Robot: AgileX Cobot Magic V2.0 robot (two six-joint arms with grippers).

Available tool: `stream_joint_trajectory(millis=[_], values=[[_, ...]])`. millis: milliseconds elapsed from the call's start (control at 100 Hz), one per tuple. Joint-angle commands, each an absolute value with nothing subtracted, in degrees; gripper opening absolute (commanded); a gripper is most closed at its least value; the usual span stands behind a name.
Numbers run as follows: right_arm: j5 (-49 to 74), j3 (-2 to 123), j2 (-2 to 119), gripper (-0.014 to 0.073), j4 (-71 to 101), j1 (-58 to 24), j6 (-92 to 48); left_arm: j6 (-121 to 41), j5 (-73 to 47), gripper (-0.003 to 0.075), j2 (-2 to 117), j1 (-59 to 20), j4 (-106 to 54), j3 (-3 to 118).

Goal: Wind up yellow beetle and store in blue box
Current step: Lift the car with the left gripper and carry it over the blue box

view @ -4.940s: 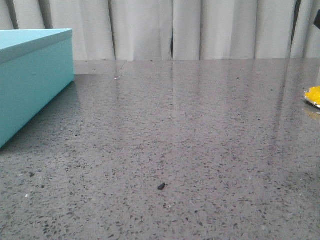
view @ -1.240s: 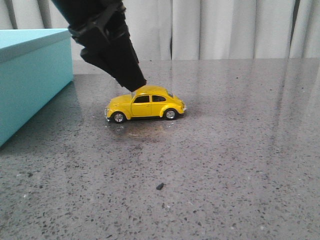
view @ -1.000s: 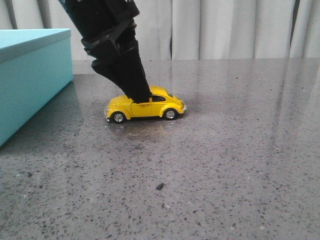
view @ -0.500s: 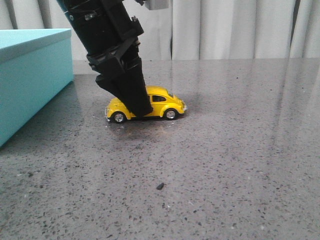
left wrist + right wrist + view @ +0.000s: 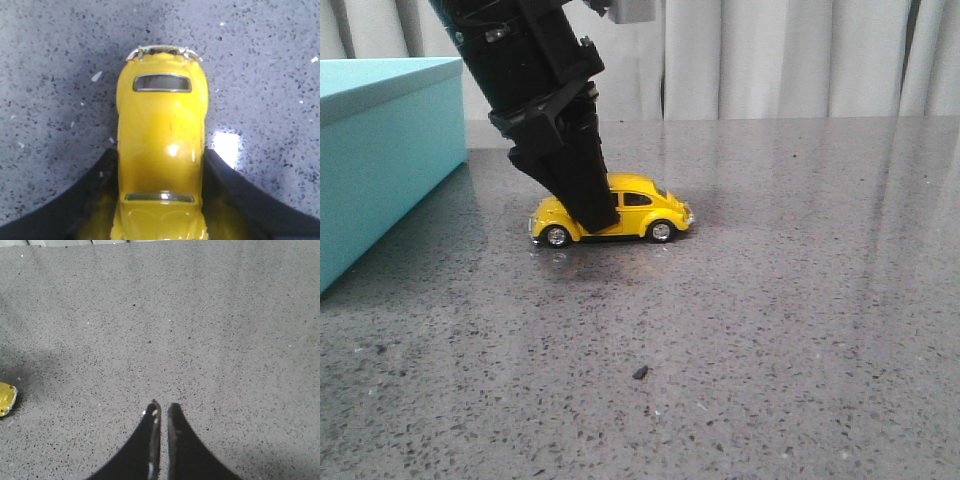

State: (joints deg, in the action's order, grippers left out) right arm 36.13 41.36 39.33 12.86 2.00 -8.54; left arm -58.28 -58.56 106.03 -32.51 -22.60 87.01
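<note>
The yellow beetle point(image 5: 645, 212) stands on its wheels on the grey table, side-on in the front view, nose to the left. My left gripper point(image 5: 598, 222) comes down over its cabin, and the near finger hides the door area. In the left wrist view the two black fingers point(image 5: 235, 200) press against both sides of the beetle point(image 5: 161, 120), so the gripper point(image 5: 161, 155) is shut on it. The blue box point(image 5: 380, 150) sits at the far left with its lid on. My right gripper point(image 5: 161, 407) is shut and empty above bare table; it is out of the front view.
A small dark speck point(image 5: 641, 372) lies on the table nearer the camera. A yellow object point(image 5: 6, 398) shows at the edge of the right wrist view. White curtains point(image 5: 770, 60) hang behind the table's far edge.
The beetle, absent from the table's middle 4.9 s ago, now stands there. Over the last second my left gripper lowered from the roof down around the cabin. The car stayed put.
</note>
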Motion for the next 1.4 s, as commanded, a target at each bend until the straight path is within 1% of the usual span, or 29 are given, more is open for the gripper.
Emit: stream_joint_trajectory(millis=[0, 90, 260, 390, 500, 600, 780, 1050, 1180, 1390], values=[[32.0, 42.7, 39.0, -0.0049, 13.3, 1.9, -9.1, -57.9, -60.1, 0.0033, 103.4, -32.8, -24.4, 89.6], [32.0, 42.7, 39.0, -0.0049, 13.3, 1.9, -9.1, -55.8, -62.6, -0.0002, 103.4, -32.7, -24.4, 92.5], [32.0, 42.7, 39.0, -0.0049, 13.3, 1.9, -9.1, -51.2, -66.9, -0.0002, 103.4, -32.7, -24.3, 100.8], [32.0, 42.7, 39.0, -0.0049, 13.3, 1.9, -9.1, -48.1, -73.1, -0.0003, 103.4, -32.7, -21.9, 109.2], [32.0, 42.7, 39.0, -0.0049, 13.3, 1.9, -9.1, -43.0, -73.3, -0.002, 102.1, -32.3, -15.8, 114.9], [32.0, 42.7, 39.0, -0.0049, 13.3, 1.9, -9.1, -38.8, -73.3, -0.002, 99.7, -30.7, -11.9, 116.7], [32.0, 42.7, 39.0, -0.0049, 13.3, 1.9, -9.1, -33.8, -73.3, -0.002, 94.7, -23.9, -11.8, 116.7], [32.0, 42.7, 39.0, -0.0049, 13.3, 1.9, -9.1, -29.2, -73.3, -0.002, 88.6, -11.2, -11.8, 115.6], [32.0, 42.7, 39.0, -0.0049, 13.3, 1.9, -9.1, -29.4, -73.3, -0.002, 86.3, -7.1, -12.6, 110.0], [32.0, 42.7, 39.0, -0.0049, 13.3, 1.9, -9.1, -29.7, -73.0, -0.002, 85.3, -5.1, -12.7, 96.6]])
